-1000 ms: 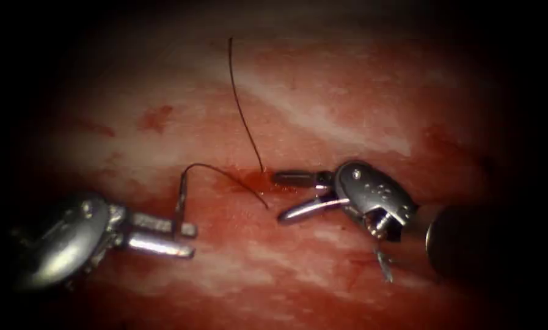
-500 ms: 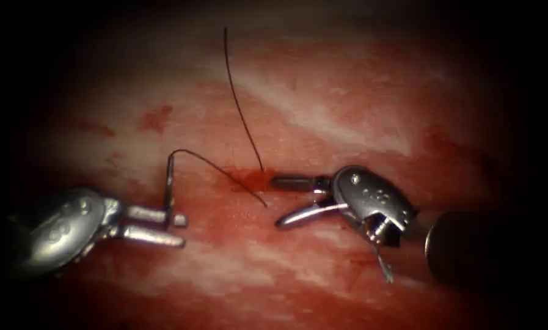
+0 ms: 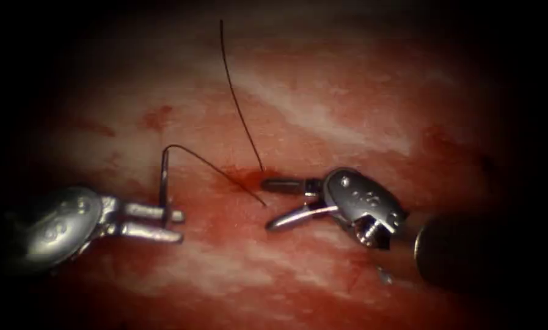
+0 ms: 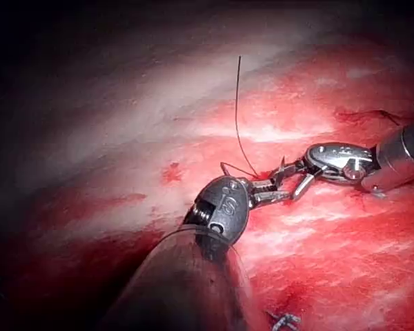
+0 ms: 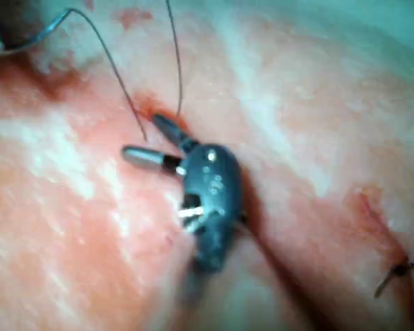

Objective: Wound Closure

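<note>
The left tool (image 3: pixel 179 226) lies to the left of the red stitch site (image 3: pixel 249 178) on the tissue (image 3: pixel 322 116), jaws shut on the curved needle (image 3: pixel 163 180). The needle stands out of the tissue, its thread end pointing up above the jaws. Dark thread (image 3: pixel 215 168) runs from that end down to the stitch site. A second strand (image 3: pixel 237 104) rises from the site toward the far side. Just right of the site, the right tool (image 3: pixel 266 205) is open and holds nothing. The right wrist view shows the same open jaws (image 5: pixel 141 136) beside the thread (image 5: pixel 110 62).
A short cut end of thread (image 3: pixel 383 275) sticks out of the tissue below the right tool's wrist. Red fluid (image 3: pixel 154 116) marks the tissue left of the site. The left tool's shaft (image 4: pixel 186 283) comes in low.
The left tool has moved left and slightly up with the needle, drawing thread out of the stitch site. The right tool has shifted a little left, jaws still open.
</note>
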Robot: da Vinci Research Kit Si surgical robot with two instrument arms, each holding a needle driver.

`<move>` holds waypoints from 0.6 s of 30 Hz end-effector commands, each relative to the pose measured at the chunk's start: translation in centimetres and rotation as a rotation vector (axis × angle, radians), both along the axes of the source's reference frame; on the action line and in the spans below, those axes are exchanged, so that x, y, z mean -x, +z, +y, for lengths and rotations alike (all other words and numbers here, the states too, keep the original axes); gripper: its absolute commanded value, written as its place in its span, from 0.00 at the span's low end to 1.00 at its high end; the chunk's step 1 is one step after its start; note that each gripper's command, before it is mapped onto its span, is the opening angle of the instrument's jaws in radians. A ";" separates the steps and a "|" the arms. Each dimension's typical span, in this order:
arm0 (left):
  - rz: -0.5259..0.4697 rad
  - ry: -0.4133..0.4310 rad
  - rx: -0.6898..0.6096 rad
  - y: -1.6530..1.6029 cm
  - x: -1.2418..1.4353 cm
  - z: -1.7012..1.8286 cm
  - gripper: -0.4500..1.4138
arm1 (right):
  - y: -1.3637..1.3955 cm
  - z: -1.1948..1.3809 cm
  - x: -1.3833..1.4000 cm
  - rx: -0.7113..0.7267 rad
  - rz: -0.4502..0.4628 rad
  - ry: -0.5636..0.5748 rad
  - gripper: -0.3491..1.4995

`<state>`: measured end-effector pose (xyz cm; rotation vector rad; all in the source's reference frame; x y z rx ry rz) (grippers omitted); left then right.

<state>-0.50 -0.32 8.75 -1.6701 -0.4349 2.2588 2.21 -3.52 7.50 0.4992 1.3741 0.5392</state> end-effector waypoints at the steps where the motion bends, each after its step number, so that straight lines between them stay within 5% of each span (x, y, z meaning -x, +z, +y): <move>1: -0.002 0.001 0.005 0.07 0.05 0.00 0.00 | 0.08 -0.06 -0.08 -0.008 0.004 0.002 0.62; 6: 0.003 0.002 0.019 0.01 0.06 0.00 0.00 | 0.08 -0.07 -0.15 -0.061 -0.009 0.002 0.58; 12: 0.010 0.002 0.037 -0.09 0.08 -0.02 0.00 | 0.07 -0.08 -0.28 -0.104 -0.055 -0.026 0.43; 14: 0.009 0.004 0.041 -0.13 0.09 -0.03 0.00 | 0.06 -0.09 -0.31 -0.116 -0.064 -0.031 0.32; 16: 0.007 0.005 0.040 -0.14 0.09 -0.03 0.00 | 0.04 -0.11 -0.31 -0.116 -0.070 -0.038 0.00; 18: 0.008 0.005 0.040 -0.15 0.09 -0.04 0.00 | 0.01 -0.14 -0.30 -0.122 -0.069 -0.039 0.00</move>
